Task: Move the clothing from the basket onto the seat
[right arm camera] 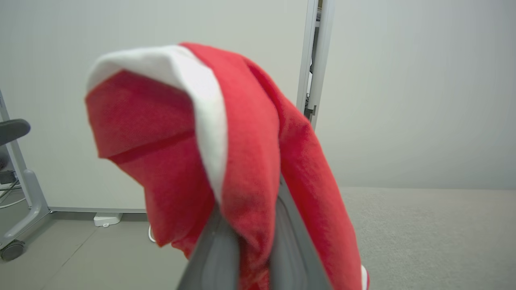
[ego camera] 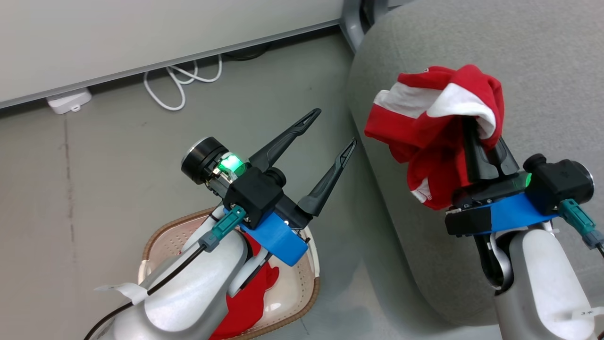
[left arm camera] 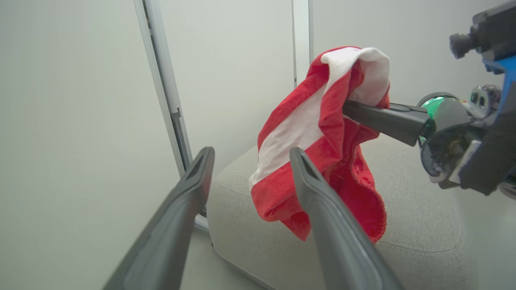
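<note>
A red garment with white stripes (ego camera: 424,118) hangs bunched from my right gripper (ego camera: 474,137), which is shut on it above the grey seat (ego camera: 519,56). The left wrist view shows that garment (left arm camera: 318,121) dangling clear of the seat cushion (left arm camera: 419,225), pinched by the right gripper's fingers (left arm camera: 383,119). In the right wrist view it (right arm camera: 242,141) drapes over my right gripper (right arm camera: 254,229). My left gripper (ego camera: 334,127) is open and empty, raised above the basket (ego camera: 315,288), and seen up close as the left gripper (left arm camera: 252,152). A plain red shirt (ego camera: 250,297) lies in the basket, partly hidden by my left arm.
The basket stands on the grey floor left of the seat's rounded edge. A white cable (ego camera: 174,89) and a white box (ego camera: 70,101) lie along the wall base. A grey frame post (ego camera: 351,23) rises behind the seat; a wheeled stand (right arm camera: 24,201) is at left.
</note>
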You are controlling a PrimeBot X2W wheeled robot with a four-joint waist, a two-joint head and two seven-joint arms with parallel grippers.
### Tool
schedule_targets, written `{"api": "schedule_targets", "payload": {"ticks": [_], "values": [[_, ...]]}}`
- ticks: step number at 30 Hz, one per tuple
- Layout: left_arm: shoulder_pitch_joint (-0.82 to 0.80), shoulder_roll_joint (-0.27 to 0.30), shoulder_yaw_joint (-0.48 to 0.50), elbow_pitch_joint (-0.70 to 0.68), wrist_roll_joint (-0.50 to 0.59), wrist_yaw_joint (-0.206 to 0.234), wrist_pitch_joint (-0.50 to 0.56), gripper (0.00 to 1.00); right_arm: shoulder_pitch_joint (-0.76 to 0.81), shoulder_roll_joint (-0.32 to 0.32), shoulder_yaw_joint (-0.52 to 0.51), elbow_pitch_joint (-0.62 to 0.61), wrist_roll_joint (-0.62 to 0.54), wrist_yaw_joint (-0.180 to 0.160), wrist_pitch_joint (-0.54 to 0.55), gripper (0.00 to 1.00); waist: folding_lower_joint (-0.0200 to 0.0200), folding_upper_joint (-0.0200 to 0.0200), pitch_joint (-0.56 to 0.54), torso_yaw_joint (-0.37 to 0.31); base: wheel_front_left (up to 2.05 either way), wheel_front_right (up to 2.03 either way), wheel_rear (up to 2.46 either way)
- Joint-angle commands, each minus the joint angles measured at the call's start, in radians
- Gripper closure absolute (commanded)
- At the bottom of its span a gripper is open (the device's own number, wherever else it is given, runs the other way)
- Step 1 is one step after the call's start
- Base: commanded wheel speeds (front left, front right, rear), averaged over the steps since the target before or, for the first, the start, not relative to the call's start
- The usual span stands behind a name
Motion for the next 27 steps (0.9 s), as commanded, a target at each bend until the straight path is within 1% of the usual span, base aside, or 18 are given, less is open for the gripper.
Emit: {"api": "schedule_targets", "payload": {"ticks": [1, 8, 15, 23, 27], "values": [[-0.015, 0.005, -0.004, -0.004, 0.003, 0.002, 0.003, 0.0, 0.016, -0.002, -0.011, -0.01, 0.003, 0.0, -0.001, 1.0, 0.0, 0.0, 0.007, -0.027, 0.0, 0.0, 0.0], [-0.017, 0.005, -0.014, -0.001, 0.0, 0.004, 0.004, 0.0, 0.05, -0.002, -0.041, -0.029, 0.011, 0.0, -0.001, 1.0, 0.0, 0.0, 0.009, -0.068, 0.0, 0.0, 0.0], [-0.019, 0.007, -0.022, 0.004, -0.006, 0.006, 0.003, 0.0, 0.056, -0.002, -0.048, -0.04, 0.014, 0.0, -0.001, 1.0, 0.0, 0.0, 0.013, -0.08, 0.0, 0.0, 0.0], [-0.041, 0.017, -0.021, -0.007, 0.0, 0.008, 0.008, 0.0, -0.025, -0.002, -0.081, -0.07, -0.023, 0.0, -0.001, 1.0, 0.0, 0.0, 0.063, -0.061, 0.0, 0.0, 0.0], [-0.071, 0.026, -0.022, -0.025, 0.012, 0.005, 0.019, 0.0, -0.128, -0.002, -0.149, -0.095, -0.051, 0.0, -0.001, 1.0, 0.0, 0.0, 0.125, -0.038, 0.0, 0.0, 0.0]]}}
